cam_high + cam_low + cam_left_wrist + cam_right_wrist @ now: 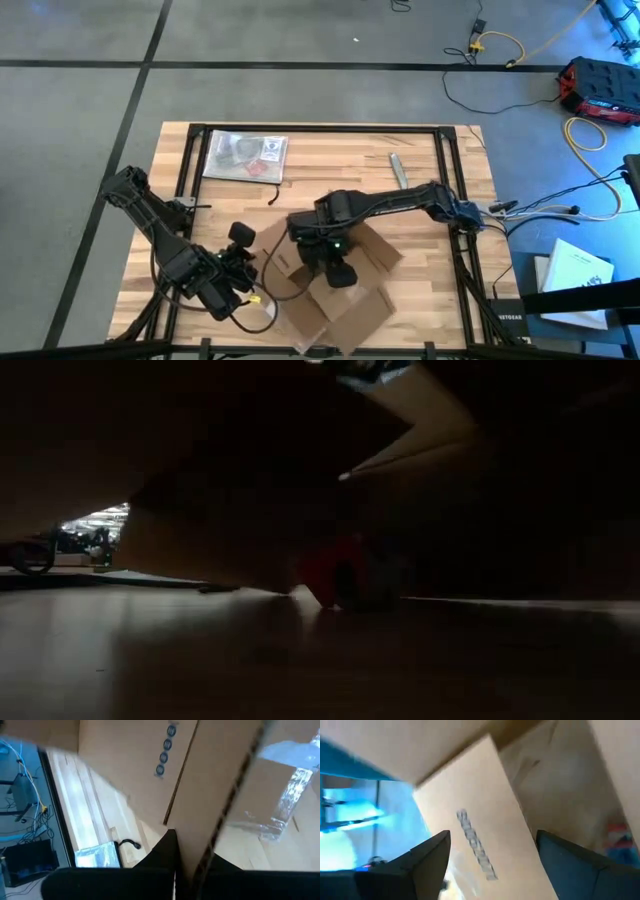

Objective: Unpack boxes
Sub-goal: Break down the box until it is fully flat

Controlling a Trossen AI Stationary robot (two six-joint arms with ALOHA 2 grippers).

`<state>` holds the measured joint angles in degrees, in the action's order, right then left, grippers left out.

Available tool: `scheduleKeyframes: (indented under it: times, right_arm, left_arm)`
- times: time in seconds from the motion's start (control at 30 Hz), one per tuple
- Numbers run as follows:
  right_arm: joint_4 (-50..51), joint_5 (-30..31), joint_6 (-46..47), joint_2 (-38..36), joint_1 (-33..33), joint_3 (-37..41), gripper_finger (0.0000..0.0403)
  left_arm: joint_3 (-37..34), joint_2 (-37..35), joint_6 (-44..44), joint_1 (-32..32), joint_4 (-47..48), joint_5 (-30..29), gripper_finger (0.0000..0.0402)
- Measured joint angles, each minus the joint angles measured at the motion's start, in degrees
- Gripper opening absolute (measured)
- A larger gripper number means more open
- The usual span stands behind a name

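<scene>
1. I count one cardboard box (335, 285), flaps spread open, lying at the near middle of the counter (420, 190). Strips of clear tape (290, 795) show on one panel in the left wrist view.
2. I count one clear plastic bag (246, 156) lying flat at the far left of the counter, well apart from the box. One small grey bar (398, 169) lies at the far middle, and one short dark piece (274, 194) lies just beside the bag.
3. A small red-and-blue object (619, 840) shows inside the box in the right wrist view; in the low view a red shape (335, 575) sits under the raised cardboard, which blocks most of that view.
4. The left gripper (243, 268) is at the box's left edge, jaws closed on a box flap; the flap's edge runs between its fingers (160, 865).
5. The right gripper (338, 268) reaches down into the box from above, jaws standing wide apart with a cardboard flap between the fingers (427, 855); I cannot tell whether they touch it.
</scene>
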<state>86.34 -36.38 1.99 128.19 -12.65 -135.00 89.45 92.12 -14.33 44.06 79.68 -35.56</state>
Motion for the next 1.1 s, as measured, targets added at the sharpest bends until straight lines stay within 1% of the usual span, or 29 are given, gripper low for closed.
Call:
scheduleKeyframes:
  times: [0.1, 0.17, 0.3, 0.4, 0.47, 0.5, 0.7, 0.8, 1.0, 1.1]
  right_arm:
    - [2.3, -2.4, 3.4, -2.2, -1.1, 0.1, 0.0279]
    - [1.9, -2.6, 5.2, -4.3, -2.4, 0.1, 0.0279]
    - [1.3, -1.9, 10.4, -8.0, -5.1, 0.0, 0.0279]
    - [0.9, 0.6, 13.7, -9.8, -7.4, 0.1, 0.0279]
    - [0.8, 1.1, 14.8, -11.1, -8.9, 0.1, 0.0279]
    - [0.3, 1.3, 15.4, -11.6, -9.5, 0.0, 0.0279]
    - [-1.0, 3.4, 20.1, -11.5, -12.2, 0.1, 0.0279]
    - [-1.2, 3.5, 21.9, -11.6, -14.2, 0.1, 0.0279]
    - [-1.2, 3.6, 23.1, -11.6, -16.6, 0.1, 0.0279]
    - [-1.5, 3.8, 22.1, -11.6, -16.7, 0.1, 0.0279]
  left_arm:
    - [0.0, 0.0, 0.0, -0.7, 0.0, 0.0, 0.0]
    - [0.0, 0.0, 0.4, -1.1, 0.0, -0.1, 0.0]
    - [0.0, 0.0, 1.3, -2.4, -0.5, 0.0, 0.0]
    - [0.1, 0.0, 2.0, -3.3, -0.6, 0.2, 0.0]
    - [-0.2, 0.0, 3.7, -3.9, 0.1, 1.4, 0.0]
    - [-0.2, 0.0, 4.4, -4.2, -1.1, 1.4, 0.0]
    - [-0.1, 0.0, 5.8, -6.5, -2.2, 0.9, 0.0]
    - [-0.1, 0.0, 5.8, -7.5, -2.3, 0.8, 0.0]
    - [-0.1, 0.0, 5.8, -8.3, -2.8, 0.6, 0.0]
    - [-0.1, 0.0, 6.1, -8.6, -2.8, 0.6, 0.0]
